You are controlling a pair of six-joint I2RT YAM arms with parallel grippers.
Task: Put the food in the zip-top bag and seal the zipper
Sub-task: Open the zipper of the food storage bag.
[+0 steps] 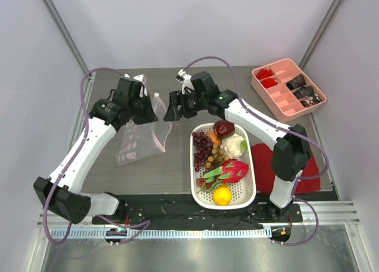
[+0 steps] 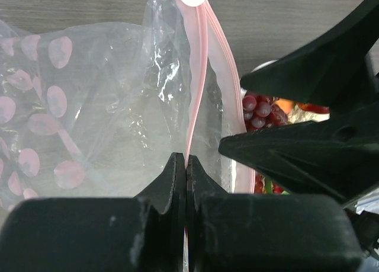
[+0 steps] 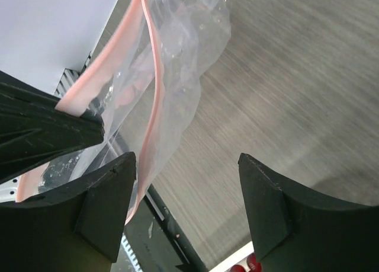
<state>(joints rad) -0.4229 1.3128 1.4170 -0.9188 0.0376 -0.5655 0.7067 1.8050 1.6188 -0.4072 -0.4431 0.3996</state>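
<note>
Left gripper (image 2: 186, 165): fingers together, clamped on one lip of the pink zipper (image 2: 198, 76). I judge it holds the zip-top bag (image 2: 89, 106) lifted so the mouth faces the white basket (image 1: 243, 194).
Right gripper (image 3: 185, 165): jaws apart, gripping nothing, one finger just beside the other lip. I reckon it is placed to take that lip and widen the mouth.
Food (image 1: 234, 170): all in the basket, none bagged.
Zipper: unsealed.
</note>
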